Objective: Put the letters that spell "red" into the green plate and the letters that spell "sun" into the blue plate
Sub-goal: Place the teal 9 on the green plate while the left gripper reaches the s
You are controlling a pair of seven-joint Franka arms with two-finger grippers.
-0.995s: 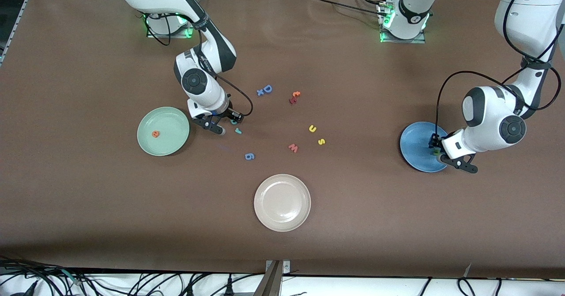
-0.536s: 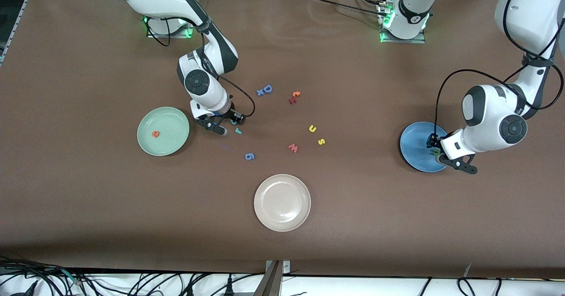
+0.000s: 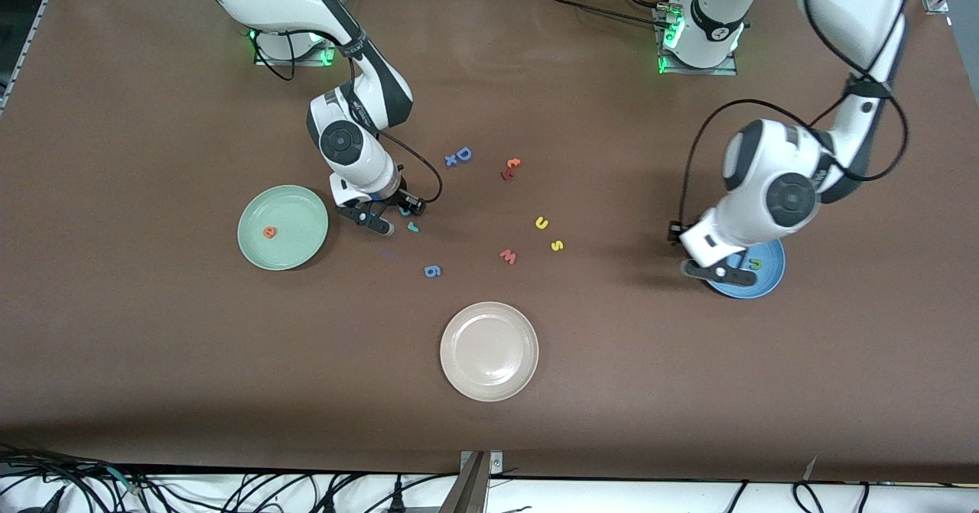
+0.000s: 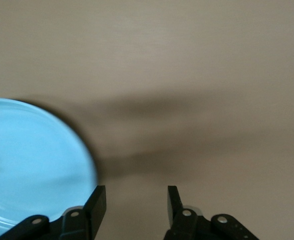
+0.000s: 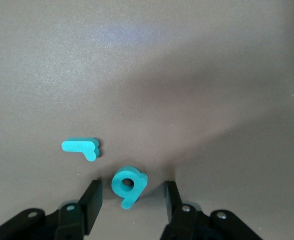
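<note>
Right gripper (image 5: 131, 200): down low at the table just beside the green plate's rim, on the side toward the table's middle; fingers (image 5: 92, 197) parted, and the teal "d" (image 5: 128, 184) sits right in the gap between them, neither finger touching it.
Right gripper, front view (image 3: 380, 215): the arm's wrist hides most of it, only the fingertips poke out.
Teal "r" (image 5: 81, 146): lying flat on the table, just beside the "d" and just outside the right gripper's reach.
Green plate (image 3: 302, 239): next to the right gripper, toward the right arm's end of the table.
Orange "e" (image 3: 268, 232): already inside the green plate, well apart from the right gripper.
Left gripper (image 4: 135, 202): over bare table at the edge of the blue plate, jaws spread, nothing between them.
Left gripper, front view (image 3: 707, 264): at the blue plate's rim, on the side toward the table's middle.
Blue plate (image 3: 771, 268): partly under the left arm's wrist; in the left wrist view (image 4: 31, 165) it lies just off to one side of the fingers.
Green "n" (image 3: 754, 263): lying in the blue plate, apart from the left gripper.
Yellow "u" (image 3: 541, 222): on the open table, between the two grippers, far from either.
Yellow "s" (image 3: 557, 245): just beside the "u", a touch nearer the front camera.
Cream-white plate (image 3: 489, 352): nearer the front camera than both grippers, nothing visible in it.
</note>
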